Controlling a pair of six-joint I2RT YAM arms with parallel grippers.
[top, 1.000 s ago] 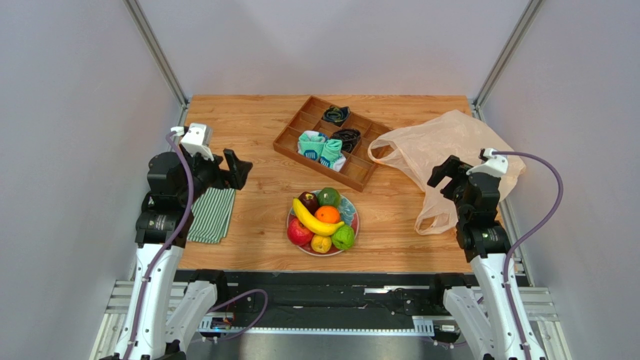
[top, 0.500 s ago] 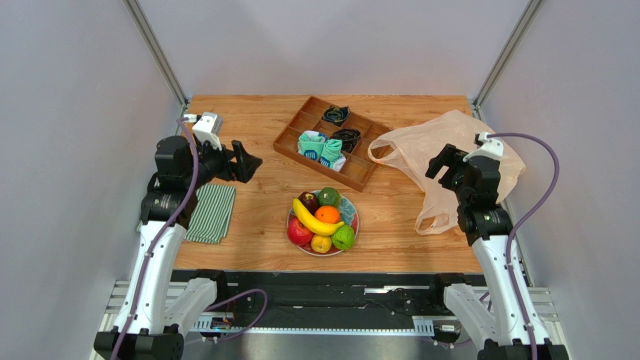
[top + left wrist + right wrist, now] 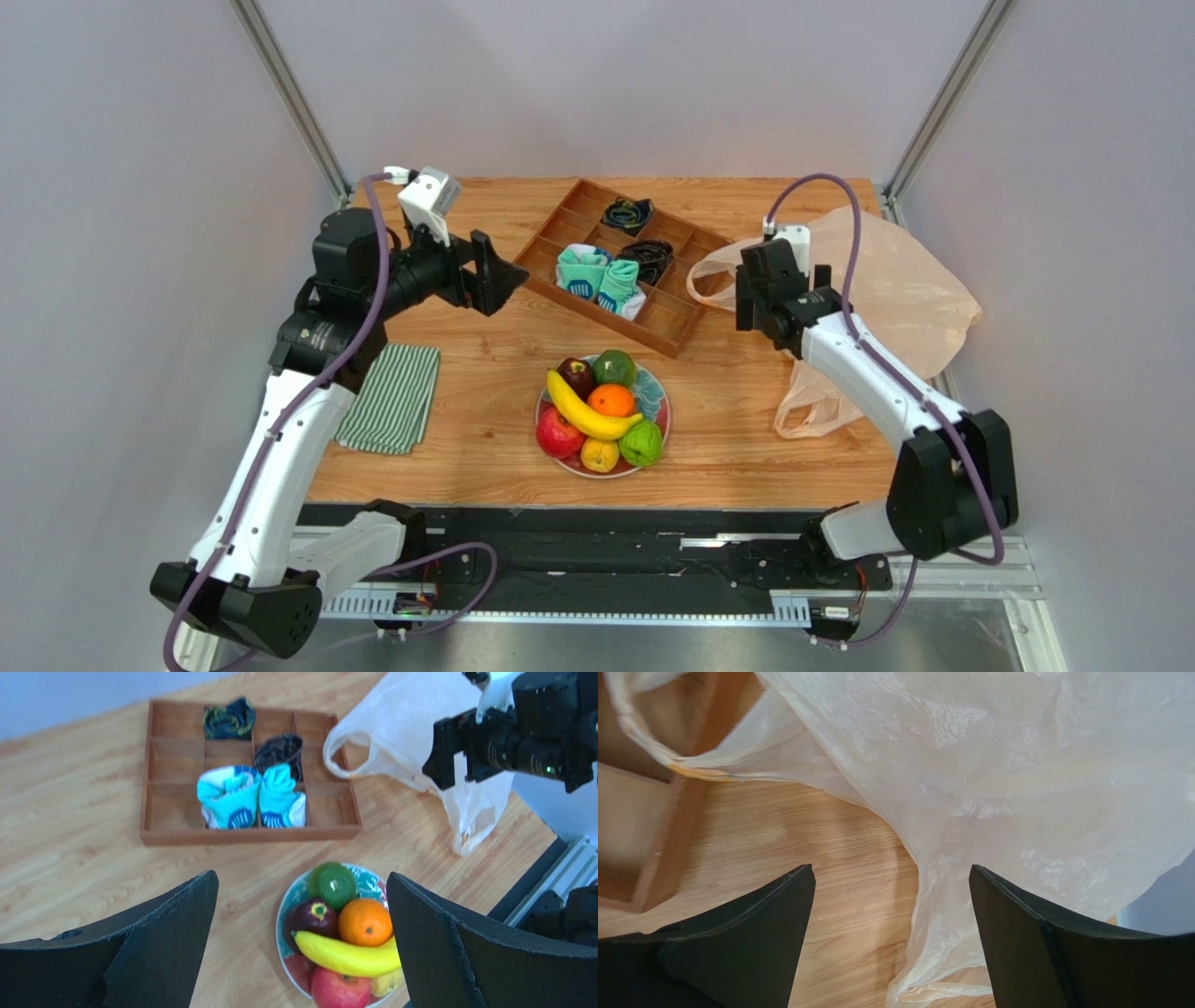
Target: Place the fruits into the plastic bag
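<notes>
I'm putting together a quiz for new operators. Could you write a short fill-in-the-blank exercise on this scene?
1. The banana and the other fruits lie on a ____.
2. In the top view, the plastic bag lies to the ____ of the wooden tray.
3. The left gripper and the right gripper are both ____, holding nothing.
Missing words: plate; right; open.

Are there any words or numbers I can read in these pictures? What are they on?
No text can be read anywhere.
plastic bag: small yellow marks, too blurred to read.
blue socks in the wooden tray: only patterns, no letters.
</notes>
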